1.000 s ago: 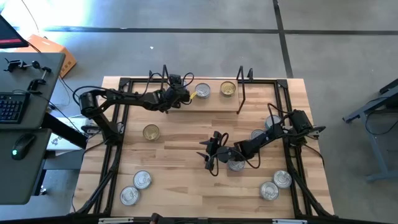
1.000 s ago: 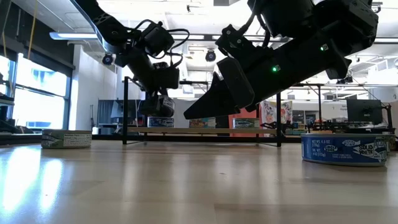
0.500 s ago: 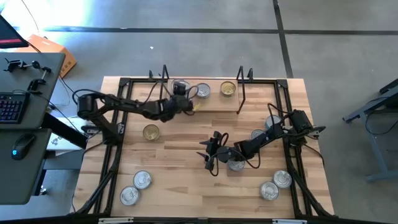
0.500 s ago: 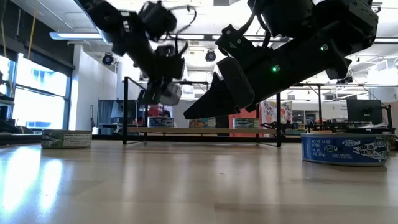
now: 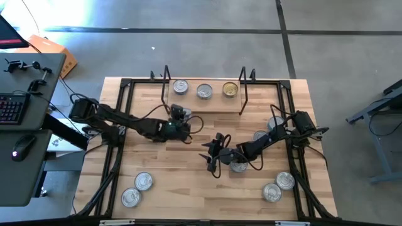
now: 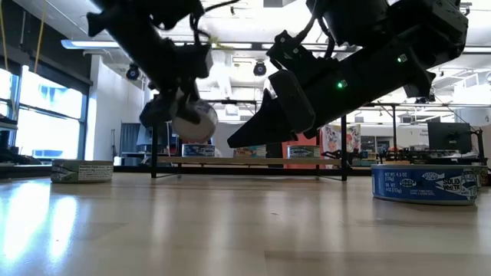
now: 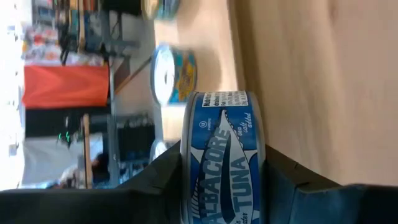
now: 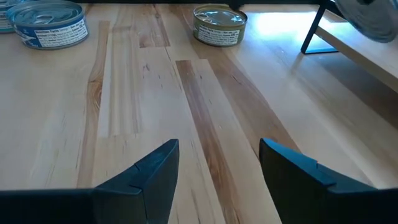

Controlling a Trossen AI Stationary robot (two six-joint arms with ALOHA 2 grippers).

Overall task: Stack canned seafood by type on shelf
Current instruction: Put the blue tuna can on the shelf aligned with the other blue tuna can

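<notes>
My left gripper [image 5: 181, 123] hangs above the middle of the table, near of the shelf [image 5: 213, 105], shut on a blue albacore tuna can [image 7: 221, 155], which also shows in the low view [image 6: 192, 121]. Three cans stand on the shelf board: two silver-lidded [image 5: 180, 86] [image 5: 205, 91] and one gold-topped [image 5: 230, 90]. My right gripper [image 5: 213, 157] is open and hovers low over bare wood [image 8: 217, 155], touching nothing. A can [image 5: 239, 166] sits on the table under its arm. My left gripper pinches the tuna can between its two fingers [image 7: 163, 177], one on the lid face and one on the base, with the label wall [image 7: 221, 186] facing the wrist. The fingers reach in from the table's left. The can is lifted clear of the table and somewhat tilted.
An olive-labelled can [image 8: 219, 25] stands on the table left of centre. Two cans sit near the near-left corner [image 5: 144, 181] [image 5: 130, 198], two at the near-right [image 5: 285, 181] [image 5: 272, 192], and more [image 5: 275, 123] by the right arm's base. Black wire uprights [image 5: 244, 94] close the shelf ends.
My left gripper has drawn back from the shelf's left end toward the table's near edge, carrying the tuna can with it and closing further. A silver-lidded can at the shelf's left end, covered by the gripper before, now shows.
</notes>
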